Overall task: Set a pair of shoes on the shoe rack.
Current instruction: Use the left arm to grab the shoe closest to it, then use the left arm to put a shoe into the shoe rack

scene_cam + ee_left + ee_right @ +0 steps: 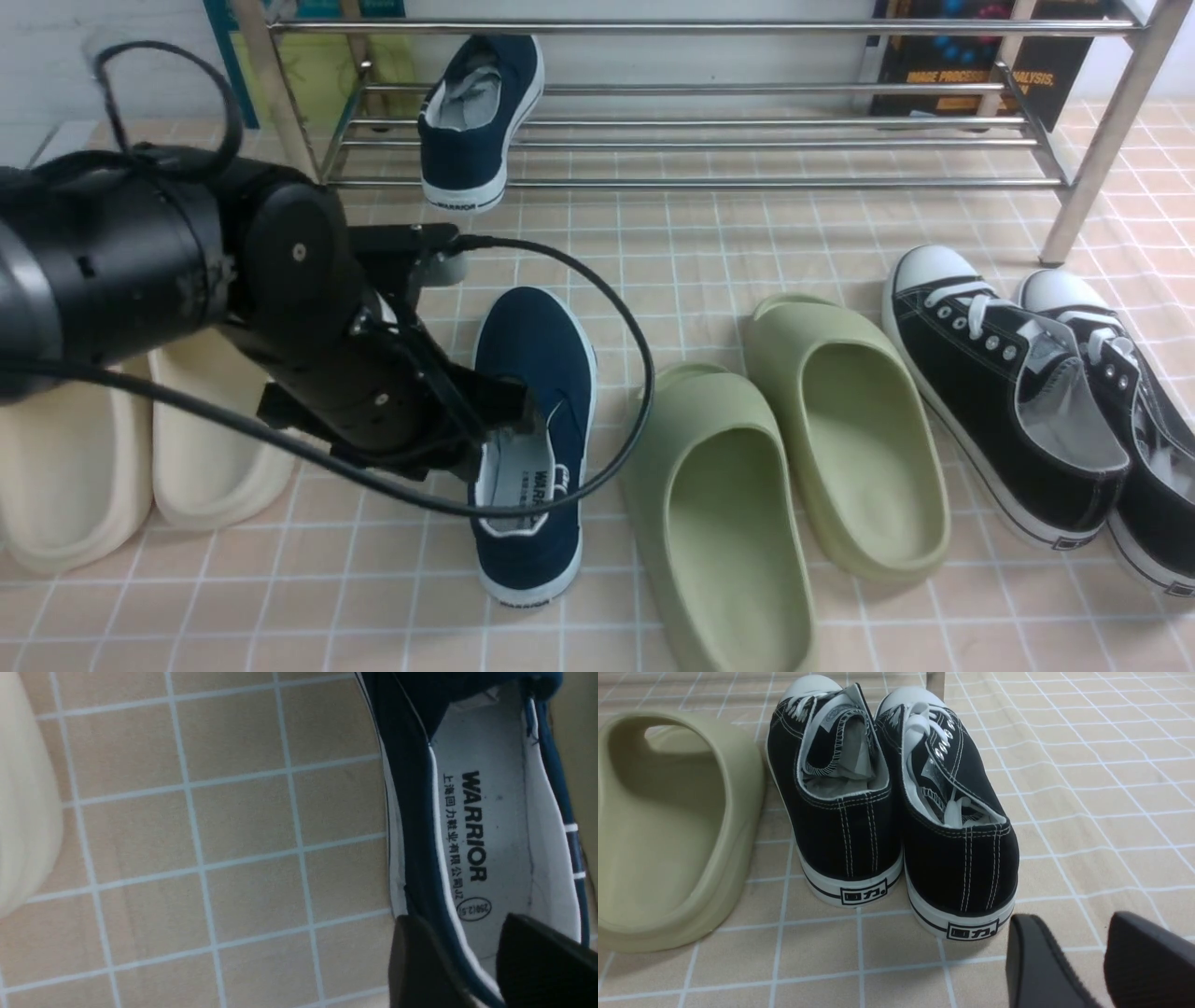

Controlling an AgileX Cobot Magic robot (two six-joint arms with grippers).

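Observation:
One navy-blue slip-on shoe (pixel 481 121) lies tilted on the lower tubes of the chrome shoe rack (pixel 747 89), heel toward me. The other navy shoe (pixel 537 373) stands on the tiled floor, toe pointing to the rack. My left gripper (pixel 518 415) is at this shoe's opening. In the left wrist view the left gripper (pixel 460 924) straddles the shoe's side wall (pixel 416 835), one finger outside and one over the grey "WARRIOR" insole (pixel 495 826), with a gap showing beside the wall. My right gripper (pixel 1069 921) hangs open over bare tiles, behind the heels of the black sneakers.
Two green foam slippers (pixel 840 439) lie right of the floor shoe. Two cream slippers (pixel 215 429) sit under my left arm. A pair of black lace-up sneakers (pixel 1008 383) stands at the right, near the rack's slanted leg (pixel 1092 168). A dark book (pixel 971 56) leans behind the rack.

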